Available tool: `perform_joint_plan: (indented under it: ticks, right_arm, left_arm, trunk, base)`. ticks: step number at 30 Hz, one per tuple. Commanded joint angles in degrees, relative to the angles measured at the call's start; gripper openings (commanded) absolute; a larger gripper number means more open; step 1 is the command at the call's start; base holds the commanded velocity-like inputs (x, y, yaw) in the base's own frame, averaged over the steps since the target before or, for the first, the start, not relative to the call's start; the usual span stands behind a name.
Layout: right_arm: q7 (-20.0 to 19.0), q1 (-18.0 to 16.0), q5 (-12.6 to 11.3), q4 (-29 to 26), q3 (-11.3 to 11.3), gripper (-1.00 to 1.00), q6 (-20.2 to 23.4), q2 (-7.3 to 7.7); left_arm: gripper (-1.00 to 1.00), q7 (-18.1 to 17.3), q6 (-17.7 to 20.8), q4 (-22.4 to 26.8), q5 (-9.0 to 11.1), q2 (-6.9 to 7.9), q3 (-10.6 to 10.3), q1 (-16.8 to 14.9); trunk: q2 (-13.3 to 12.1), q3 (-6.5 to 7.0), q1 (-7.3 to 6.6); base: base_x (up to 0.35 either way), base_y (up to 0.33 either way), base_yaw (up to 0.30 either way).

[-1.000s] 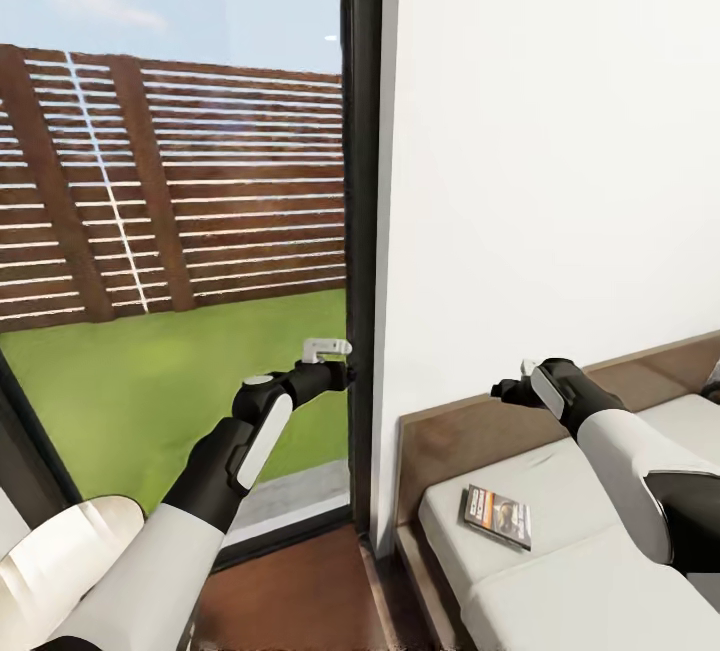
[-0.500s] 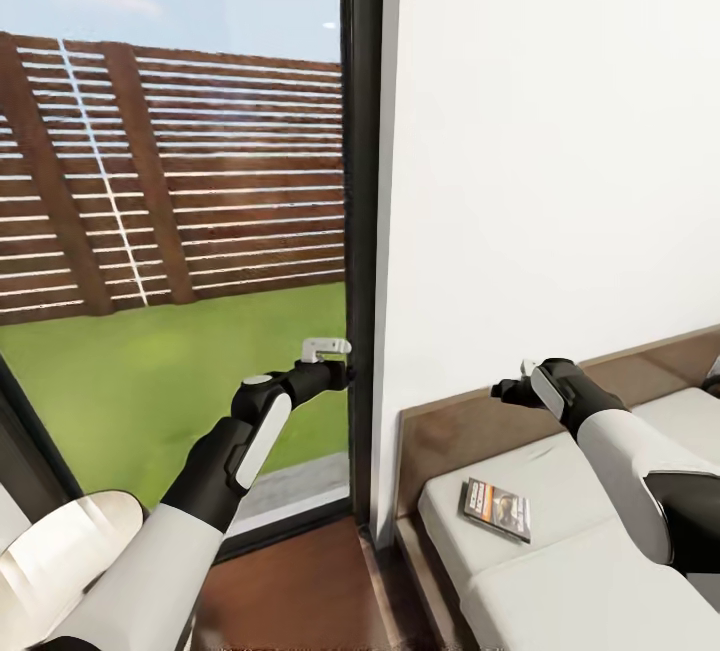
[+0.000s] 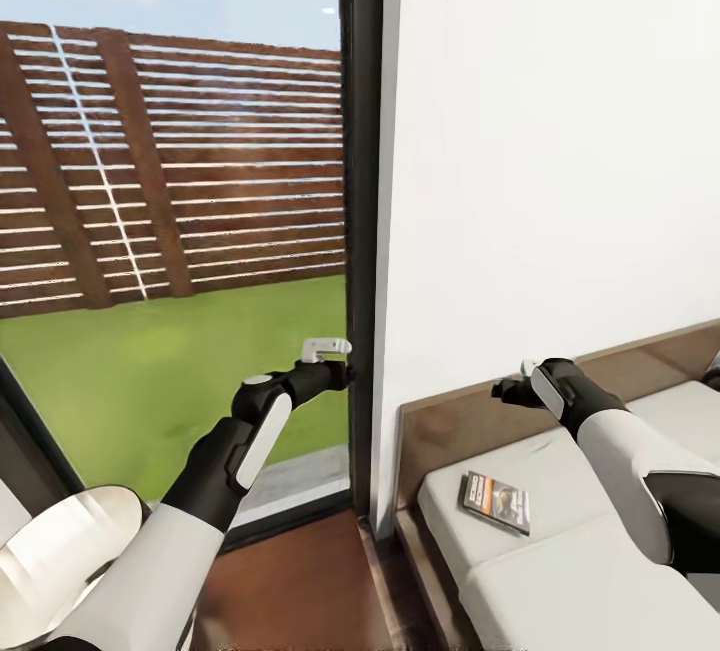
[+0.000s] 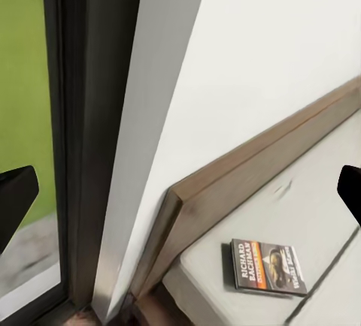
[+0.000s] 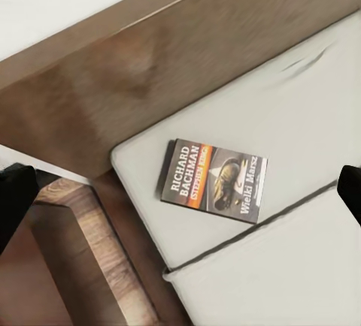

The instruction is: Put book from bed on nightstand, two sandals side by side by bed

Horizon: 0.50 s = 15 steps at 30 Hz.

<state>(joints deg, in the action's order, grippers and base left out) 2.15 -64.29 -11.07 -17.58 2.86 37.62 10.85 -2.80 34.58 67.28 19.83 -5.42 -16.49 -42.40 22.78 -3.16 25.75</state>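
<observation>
The book lies flat on the bed, in the lower right of the head view, close to the corner of the mattress and near the brown headboard. Nothing is touching it. The right gripper hangs in the air above the headboard, up and away from the book, and its two dark tips sit far apart at the two sides of the right wrist view, so it looks open with nothing in it. The left gripper is out in front of the window, near the dark frame in the middle of the head view, and its tips are far apart too, so it is open and empty. I think the tricky part is that the book is thin and lies flat on a soft mattress. If the right gripper comes straight down, its fingers could push into the mattress and slide over the cover without getting under it. The book could also get nudged off the corner and drop into the gap by the wood frame. The left gripper is so close to the window frame that a wide swing might bump it.
</observation>
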Motion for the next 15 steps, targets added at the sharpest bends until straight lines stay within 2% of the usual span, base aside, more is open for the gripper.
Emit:
perform_joint_plan:
  ticks: [1,15]
  right_arm:
    - [0.23,-0.04,-0.53,-0.09,0.30,1.00,0.26,0.04]
    - [0.14,-0.04,-0.61,-0.07,0.24,1.00,0.26,0.04]
  left_arm:
    - [1.00,-0.13,0.28,0.04,-0.01,-0.02,0.02,-0.06]
    - [1.00,-0.10,0.20,0.06,-0.06,0.00,0.04,-0.05]
  trunk:
    - [0.14,-0.23,0.04]
    - [0.14,-0.53,0.04]
  base:
    - [0.000,0.000,0.000]
    - [0.000,0.000,0.000]
